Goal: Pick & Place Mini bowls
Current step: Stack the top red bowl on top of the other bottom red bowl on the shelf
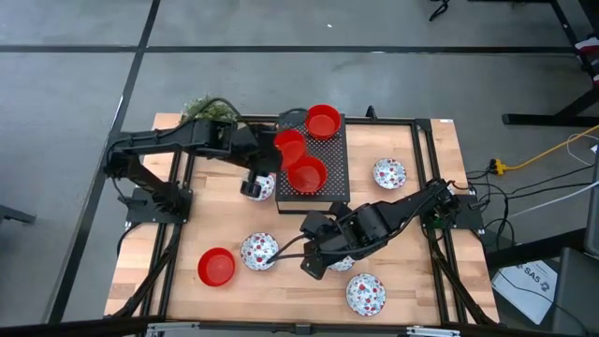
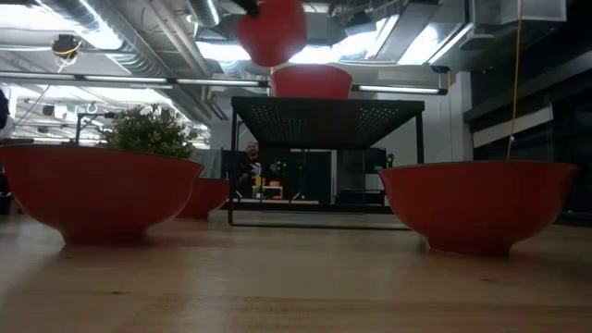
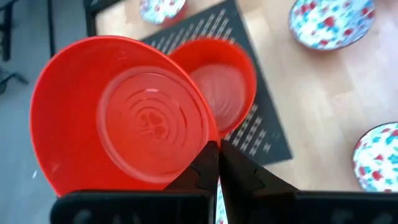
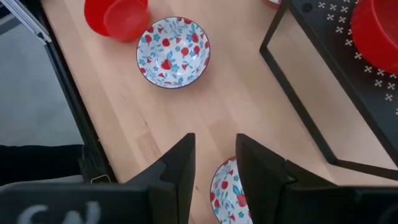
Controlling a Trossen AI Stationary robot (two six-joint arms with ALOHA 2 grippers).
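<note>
A: High view first, from the left. A plain red bowl (image 1: 217,267) sits alone on the wooden table (image 1: 168,281) near the front-left corner, with a floral bowl (image 1: 259,251) just beside it. The green plant (image 1: 208,108) is at the back-left edge, partly covered by the left arm.

B: And the left gripper (image 1: 278,150)?

A: It is over the left edge of the black perforated box (image 1: 323,183), fingers pressed together on the rim of a raised red bowl (image 1: 288,142). In the left wrist view that bowl (image 3: 121,121) is tilted toward the camera and hides much of the box. Two more red bowls rest on the box, one at the back (image 1: 323,120) and one nearer the front (image 1: 306,174). Another floral bowl (image 1: 259,186) is on the table against the box's left side, half under the arm.

B: The right side?

A: The right gripper (image 1: 318,257) hangs high in front of the box, fingers spread, holding nothing; the right wrist view shows a floral bowl (image 4: 225,190) directly below them. Further floral bowls lie at front right (image 1: 365,294) and right of the box (image 1: 389,172).

B: The room?

A: Grey floor, cables and a yellow cord (image 1: 552,150) at the right. A white sheet (image 1: 535,281) on the floor carries writing, too small to read reliably. The low view shows ceiling ducts and lights.
</note>
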